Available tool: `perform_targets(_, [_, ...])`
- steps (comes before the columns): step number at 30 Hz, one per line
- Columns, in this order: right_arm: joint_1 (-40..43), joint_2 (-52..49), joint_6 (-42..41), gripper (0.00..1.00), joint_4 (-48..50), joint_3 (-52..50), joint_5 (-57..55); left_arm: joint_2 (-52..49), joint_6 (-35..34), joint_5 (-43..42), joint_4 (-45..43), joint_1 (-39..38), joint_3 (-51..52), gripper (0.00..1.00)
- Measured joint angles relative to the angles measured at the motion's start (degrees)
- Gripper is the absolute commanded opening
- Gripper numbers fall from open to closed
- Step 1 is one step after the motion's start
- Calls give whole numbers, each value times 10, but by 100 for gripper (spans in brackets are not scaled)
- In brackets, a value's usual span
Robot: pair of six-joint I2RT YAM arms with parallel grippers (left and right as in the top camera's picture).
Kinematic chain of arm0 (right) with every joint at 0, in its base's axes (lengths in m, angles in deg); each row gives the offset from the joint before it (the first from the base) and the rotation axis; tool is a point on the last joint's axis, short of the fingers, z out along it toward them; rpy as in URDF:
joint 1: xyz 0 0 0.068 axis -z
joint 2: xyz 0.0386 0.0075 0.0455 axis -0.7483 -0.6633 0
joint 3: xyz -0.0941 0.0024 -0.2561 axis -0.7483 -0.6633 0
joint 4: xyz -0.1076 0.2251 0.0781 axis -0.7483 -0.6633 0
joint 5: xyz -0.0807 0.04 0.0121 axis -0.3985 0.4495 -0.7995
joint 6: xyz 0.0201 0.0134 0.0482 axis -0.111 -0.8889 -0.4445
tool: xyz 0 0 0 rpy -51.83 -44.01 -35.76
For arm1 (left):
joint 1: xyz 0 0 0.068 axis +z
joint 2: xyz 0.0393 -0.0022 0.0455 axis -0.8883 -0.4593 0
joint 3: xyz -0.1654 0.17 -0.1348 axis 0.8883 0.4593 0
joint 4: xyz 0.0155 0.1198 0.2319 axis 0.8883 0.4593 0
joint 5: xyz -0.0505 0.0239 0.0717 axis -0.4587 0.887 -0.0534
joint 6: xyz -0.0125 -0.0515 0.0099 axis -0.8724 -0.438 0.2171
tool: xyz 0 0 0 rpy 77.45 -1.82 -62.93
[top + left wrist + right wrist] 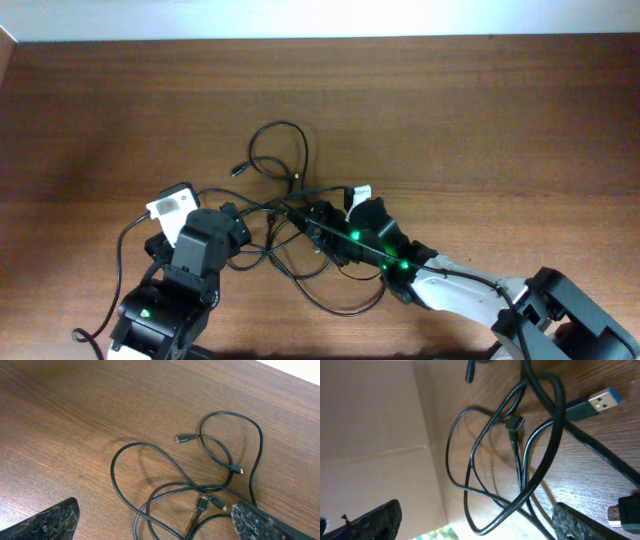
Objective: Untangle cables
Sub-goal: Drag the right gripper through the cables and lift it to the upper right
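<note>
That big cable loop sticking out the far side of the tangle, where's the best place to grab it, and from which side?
Grip the cable loop on its outer arc, where a single strand lies alone on the bare table, away from the crossings. Come straight down from above with the jaws set across the cord. It lies flat on the wood, so a sideways approach would probably just push it along.

- The cables (340,311) lie tangled at the middle of the wooden table (480,120) — one loop (302,150) reaches toward the far edge, and a small plug end (238,170) lies just beside it.
- My left gripper (232,222) sits at the tangle's left side.
- My right gripper (335,215) is over its right side — green lights (354,237) glow on that arm.
</note>
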Motion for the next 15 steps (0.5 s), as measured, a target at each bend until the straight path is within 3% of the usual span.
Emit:
perform_targets(8, [-31, 0, -17, 95, 0, 0, -85, 0, 0, 0, 0, 0, 0, 99])
perform_targets(10, [-36, 0, -20, 85, -2, 0, -106, 0, 0, 0, 0, 0, 0, 99])
perform_targets(15, [-38, -24, -24, 83, 13, 0, -130, 0, 0, 0, 0, 0, 0, 99])
